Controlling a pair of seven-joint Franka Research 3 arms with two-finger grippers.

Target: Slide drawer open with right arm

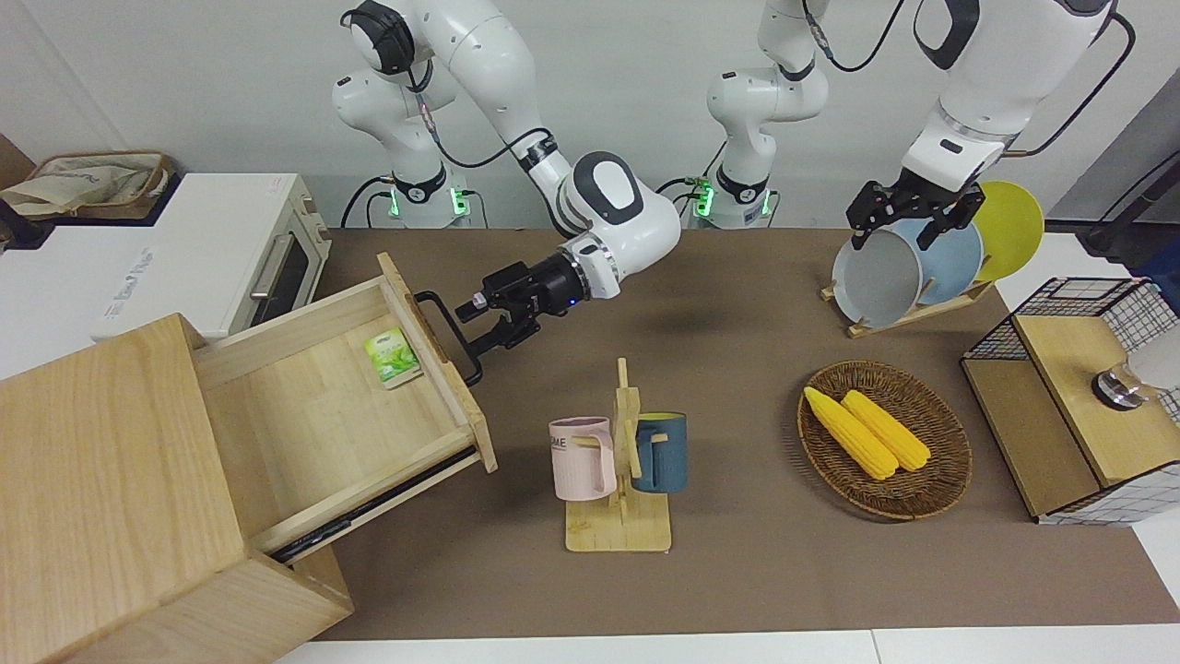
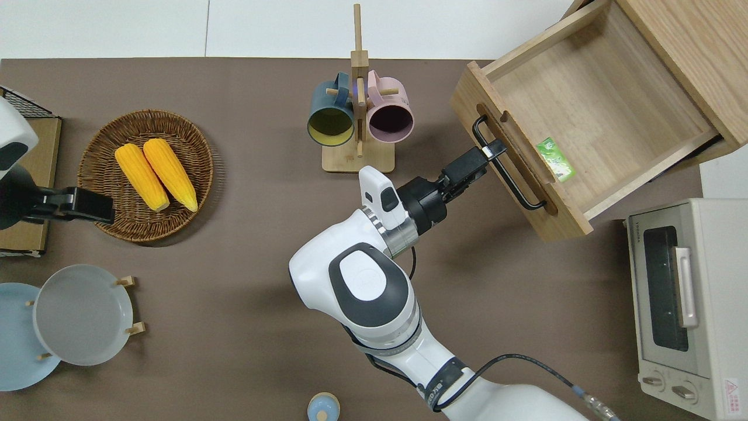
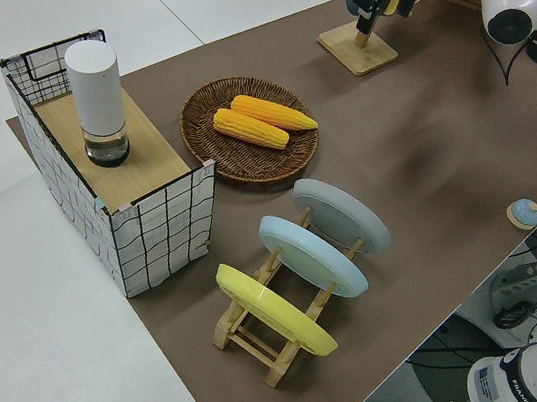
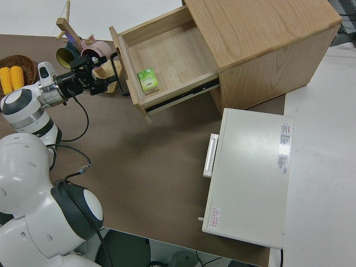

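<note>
- Brown counter (image 2: 245, 245) fills the scene, with a pale wall rising where the robots stand.
- A pale wood cabinet (image 1: 101, 480) sits at the right arm's end, farther from the robots than the white oven (image 2: 684, 304).
- The drawer (image 2: 584, 111) stands pulled well out of the cabinet, its front panel angled toward the counter's middle.
- A small green packet (image 2: 556, 158) lies inside the drawer, against the front panel.
- The black bar handle (image 2: 505, 166) runs along the outside of the drawer front.
- The right pincer (image 2: 488, 153) is at the handle, fingers apart, one tip at the bar; the bar is not clamped between them.
- The right arm (image 2: 365, 286) reaches across the counter toward the drawer, with a blue light showing at its wrist in the front view.
- The left arm is parked; its pincer (image 1: 913, 217) stands open.
- A mug rack (image 2: 357, 117) with a pink mug (image 2: 388, 117) and a blue mug (image 2: 330, 120) stands near the drawer front, farther from the robots than the right pincer.
- A wicker basket (image 2: 99, 193) holding two corn cobs (image 2: 155, 175) lies toward the left arm's end.
- A plate rack (image 3: 274, 333) carries three plates near the basket, nearer to the robots.
- A wire-mesh shelf (image 3: 135, 212) with a white cylinder (image 3: 97, 100) on top stands at the left arm's end.
</note>
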